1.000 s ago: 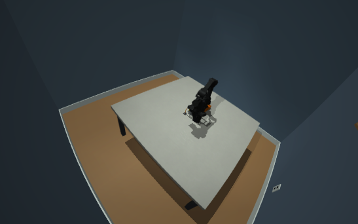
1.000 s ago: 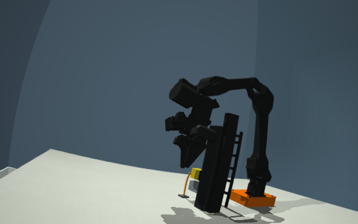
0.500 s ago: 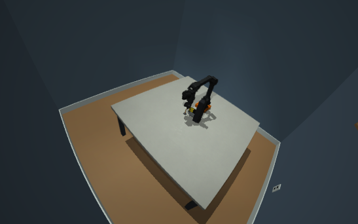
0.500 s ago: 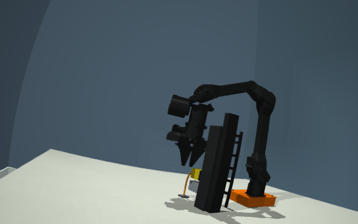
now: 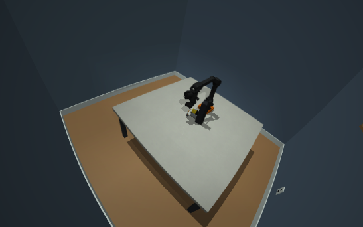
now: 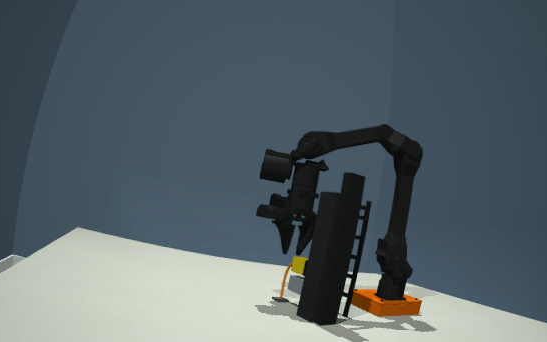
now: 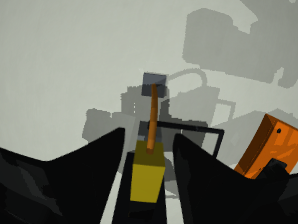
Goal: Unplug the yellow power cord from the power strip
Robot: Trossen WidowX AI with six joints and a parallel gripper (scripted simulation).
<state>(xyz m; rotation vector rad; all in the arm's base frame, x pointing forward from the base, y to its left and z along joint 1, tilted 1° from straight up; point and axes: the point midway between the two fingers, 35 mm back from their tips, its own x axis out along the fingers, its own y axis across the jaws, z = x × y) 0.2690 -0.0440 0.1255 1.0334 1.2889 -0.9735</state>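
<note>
The yellow plug [image 5: 194, 111] [image 6: 299, 265] [image 7: 146, 184] is a block at the left side of tall black uprights [image 5: 202, 114] [image 6: 326, 260], above a grey block [image 6: 295, 285]. The orange cord [image 6: 284, 282] [image 7: 154, 110] curves from the plug down to a small dark square piece [image 6: 280, 299] [image 7: 154, 82] on the table. My gripper [image 6: 292, 253] [image 7: 149, 137] points down just above the plug, part-way open and empty. In the wrist view the plug and cord show between the fingers, below the tips' level. Which dark part is the power strip, and the plug's seat in it, I cannot tell.
A thin black ladder-like frame [image 6: 355, 257] [image 7: 192, 126] stands along the right side of the uprights. My arm's orange base [image 6: 389, 306] [image 7: 267, 145] is beyond it. All stand on the pale table [image 5: 175, 143] [image 6: 94, 280].
</note>
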